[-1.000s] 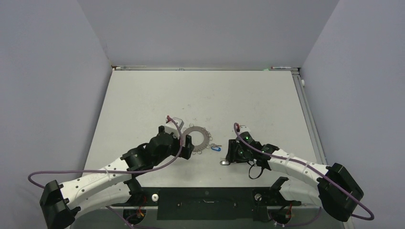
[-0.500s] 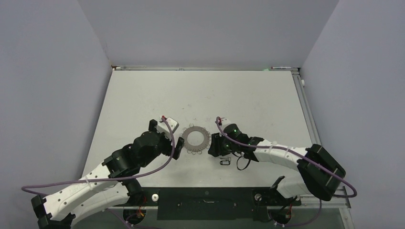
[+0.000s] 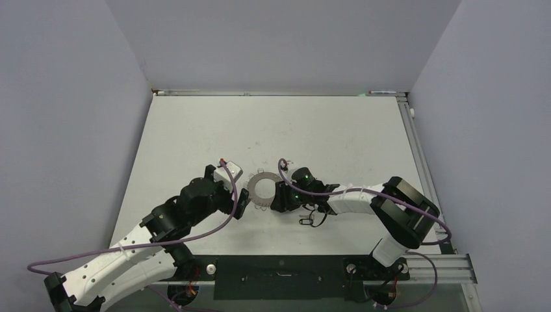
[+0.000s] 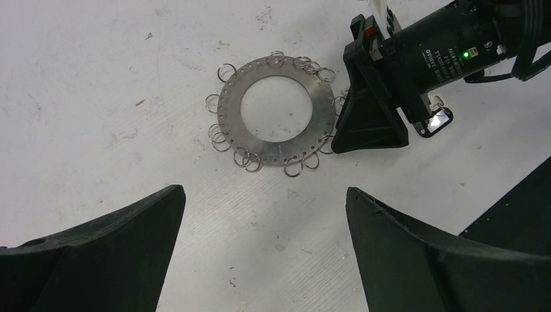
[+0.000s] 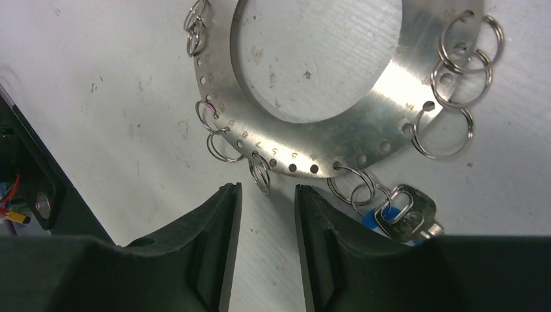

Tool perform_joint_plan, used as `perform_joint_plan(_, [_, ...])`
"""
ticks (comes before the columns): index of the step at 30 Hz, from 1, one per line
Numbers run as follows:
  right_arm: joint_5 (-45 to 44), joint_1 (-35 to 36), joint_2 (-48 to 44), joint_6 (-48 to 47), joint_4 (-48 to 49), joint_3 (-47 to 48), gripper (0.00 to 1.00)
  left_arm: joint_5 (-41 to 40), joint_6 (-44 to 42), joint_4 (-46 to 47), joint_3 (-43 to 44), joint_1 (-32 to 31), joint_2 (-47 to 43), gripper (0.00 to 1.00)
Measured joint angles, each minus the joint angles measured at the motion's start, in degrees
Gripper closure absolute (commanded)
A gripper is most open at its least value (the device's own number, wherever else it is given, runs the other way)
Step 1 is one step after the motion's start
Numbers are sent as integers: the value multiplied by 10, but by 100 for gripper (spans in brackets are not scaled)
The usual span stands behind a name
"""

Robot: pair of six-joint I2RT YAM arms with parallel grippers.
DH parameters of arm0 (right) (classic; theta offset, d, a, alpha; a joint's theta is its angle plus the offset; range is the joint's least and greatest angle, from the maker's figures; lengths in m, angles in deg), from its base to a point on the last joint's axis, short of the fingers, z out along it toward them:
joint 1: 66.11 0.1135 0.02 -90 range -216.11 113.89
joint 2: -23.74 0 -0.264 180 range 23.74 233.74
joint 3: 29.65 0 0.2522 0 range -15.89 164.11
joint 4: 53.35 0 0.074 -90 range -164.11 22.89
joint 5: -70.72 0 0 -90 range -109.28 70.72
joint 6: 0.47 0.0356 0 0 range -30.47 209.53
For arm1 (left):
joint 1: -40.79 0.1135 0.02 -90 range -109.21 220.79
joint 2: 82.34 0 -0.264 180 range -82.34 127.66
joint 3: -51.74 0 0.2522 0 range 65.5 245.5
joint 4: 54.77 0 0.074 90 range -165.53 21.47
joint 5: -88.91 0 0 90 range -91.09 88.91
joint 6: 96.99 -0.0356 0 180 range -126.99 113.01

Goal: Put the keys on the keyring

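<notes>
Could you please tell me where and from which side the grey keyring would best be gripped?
Probably by its flat band. The keyring lies flat on the table, so come from above, with one finger through the wide centre hole and one outside the rim. Take the side facing the open left gripper; the right gripper and the blue key crowd the opposite edge.

light: bright, even | shadows: soft | glare: keyring point(image 5: 390, 117) sheen | focus: sharp

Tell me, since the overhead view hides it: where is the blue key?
Right wrist view: the blue key lies just outside the rim of the keyring, among its wire loops, close beside the right gripper.
</notes>
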Motion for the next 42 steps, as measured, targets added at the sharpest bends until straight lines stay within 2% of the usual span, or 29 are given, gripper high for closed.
perform_joint_plan(9, [3,10,30,5,47,8,69,13,1,2,0,5,0,9])
perform_joint_plan(21, [3,11,41,7,51,9,95,23,2,2,0,12,3,10])
perform_joint_plan(31, [-11,33,34,-9,50,9,95,27,2,3,0,14,3,14])
perform_joint_plan(42, [-71,50,-47,-83,-18,8,95,57,2,9,0,15,-12,20])
